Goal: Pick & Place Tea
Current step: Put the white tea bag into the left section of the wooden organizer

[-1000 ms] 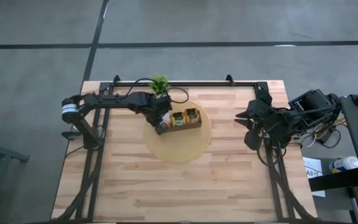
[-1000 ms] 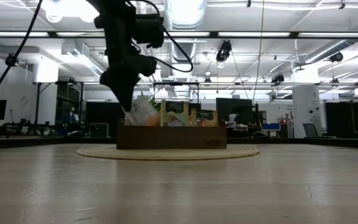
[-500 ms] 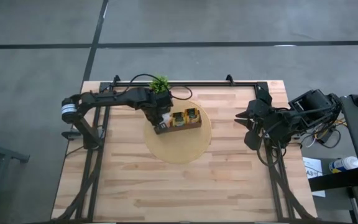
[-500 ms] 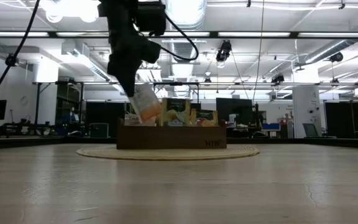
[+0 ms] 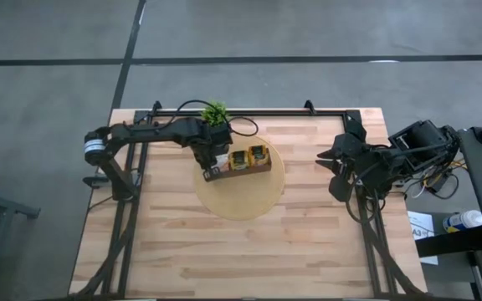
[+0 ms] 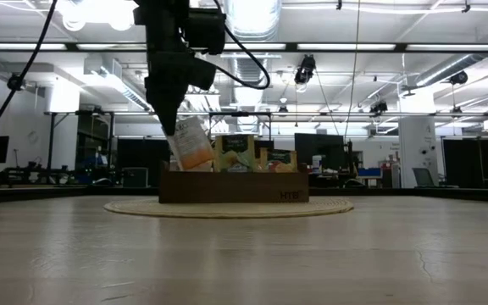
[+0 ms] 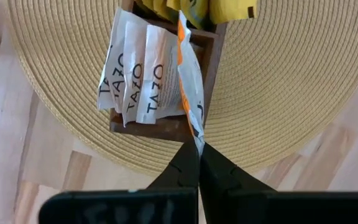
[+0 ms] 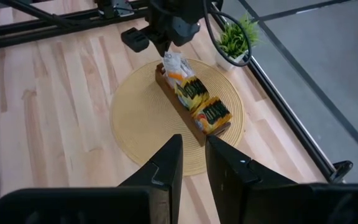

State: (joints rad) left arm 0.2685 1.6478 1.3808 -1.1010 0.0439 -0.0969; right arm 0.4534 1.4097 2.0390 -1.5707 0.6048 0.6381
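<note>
L gripper [image 7: 197, 149] pinched tight on white-orange sachet [image 7: 190, 87], lifted above tray [image 7: 213, 56] end compartment | other sachets [image 7: 135, 78] in tray on round mat [image 5: 249, 201] | R gripper [image 8: 191, 155] parked at table's right, fingers slightly apart, holding nothing

Bright ceiling lights [image 6: 100, 10] hang over a dim workshop, with grey concrete floor [image 5: 308, 29] around.

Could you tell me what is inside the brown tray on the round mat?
The tray holds white-and-orange sachets at one end and yellow sachets beyond. The left gripper pinches one sachet. The tray's floor is partly bare.
</note>
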